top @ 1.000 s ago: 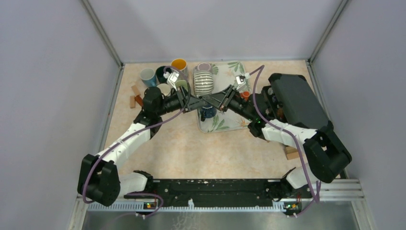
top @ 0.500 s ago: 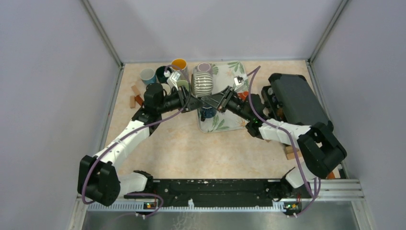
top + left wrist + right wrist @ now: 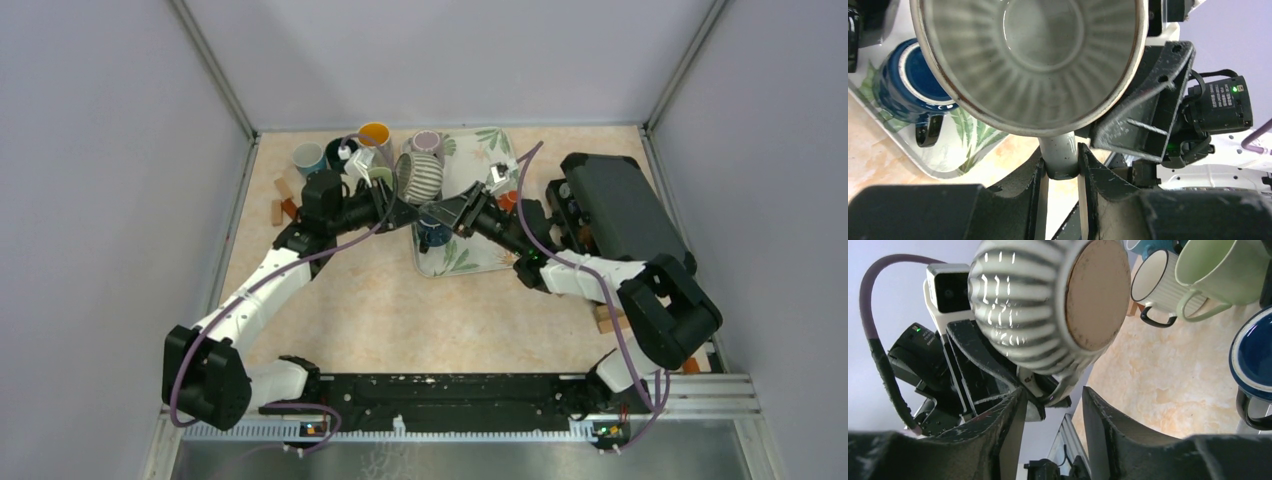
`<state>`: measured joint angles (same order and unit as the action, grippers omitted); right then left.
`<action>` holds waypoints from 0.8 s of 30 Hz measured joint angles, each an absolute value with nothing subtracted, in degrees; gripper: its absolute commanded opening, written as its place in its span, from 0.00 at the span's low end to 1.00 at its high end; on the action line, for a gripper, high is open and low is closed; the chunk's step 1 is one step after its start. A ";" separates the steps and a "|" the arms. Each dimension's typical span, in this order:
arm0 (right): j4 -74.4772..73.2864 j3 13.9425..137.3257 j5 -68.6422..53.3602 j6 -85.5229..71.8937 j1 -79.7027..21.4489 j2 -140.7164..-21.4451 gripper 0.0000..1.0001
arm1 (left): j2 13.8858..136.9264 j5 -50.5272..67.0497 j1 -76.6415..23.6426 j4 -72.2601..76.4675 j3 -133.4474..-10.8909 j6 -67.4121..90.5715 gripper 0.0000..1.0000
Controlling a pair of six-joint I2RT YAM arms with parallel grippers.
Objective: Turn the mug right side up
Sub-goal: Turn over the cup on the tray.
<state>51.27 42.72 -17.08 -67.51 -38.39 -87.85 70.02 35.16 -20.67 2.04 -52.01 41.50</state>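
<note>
The ribbed grey mug [image 3: 420, 177] is held in the air above the leaf-print tray [image 3: 480, 250], tilted on its side. My left gripper [image 3: 402, 207] is shut on its handle [image 3: 1060, 155], and the left wrist view looks into the mug's open mouth [image 3: 1033, 60]. The right wrist view shows the mug's ribbed wall [image 3: 1023, 310] and brown base [image 3: 1098, 292]. My right gripper [image 3: 1053, 400] is open just below the mug and close to the left gripper's fingers [image 3: 983, 365], holding nothing. It also shows in the top view [image 3: 445, 212].
A dark blue mug [image 3: 433, 236] stands on the tray under the grippers. Several mugs [image 3: 345, 160] cluster at the back left, among them a cream one [image 3: 1153, 285] and a pale green one [image 3: 1218, 270]. A dark grey box [image 3: 615, 205] sits at the right. Wooden blocks [image 3: 280, 205] lie at the left.
The ribbed mug has tipped from its side toward mouth-up and shifted slightly left, still held by the left gripper. The right gripper has stayed close beside it.
</note>
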 measured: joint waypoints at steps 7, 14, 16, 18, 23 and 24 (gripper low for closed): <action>51.22 41.50 -19.22 -67.26 -38.35 -87.83 0.62 | 70.41 31.29 -19.99 1.45 -54.13 40.25 0.00; 49.71 40.10 -19.53 -66.50 -37.87 -87.00 0.78 | 70.43 29.43 -19.92 -0.36 -55.66 38.61 0.00; 48.90 39.99 -19.57 -65.95 -37.67 -86.21 0.84 | 70.43 28.97 -19.92 -1.41 -55.94 38.11 0.00; 48.18 39.72 -19.57 -65.39 -37.41 -85.21 0.90 | 70.43 28.51 -19.92 -2.17 -56.14 37.52 0.00; 46.19 39.70 -19.53 -63.81 -36.64 -82.91 0.99 | 70.46 27.09 -19.92 -4.34 -56.64 36.38 0.00; 45.78 39.66 -19.53 -63.44 -36.53 -82.52 0.99 | 70.46 26.79 -19.92 -4.82 -56.75 36.14 0.00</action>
<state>45.78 39.66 -19.53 -63.44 -36.53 -82.52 70.46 26.79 -19.92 -4.82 -56.75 36.14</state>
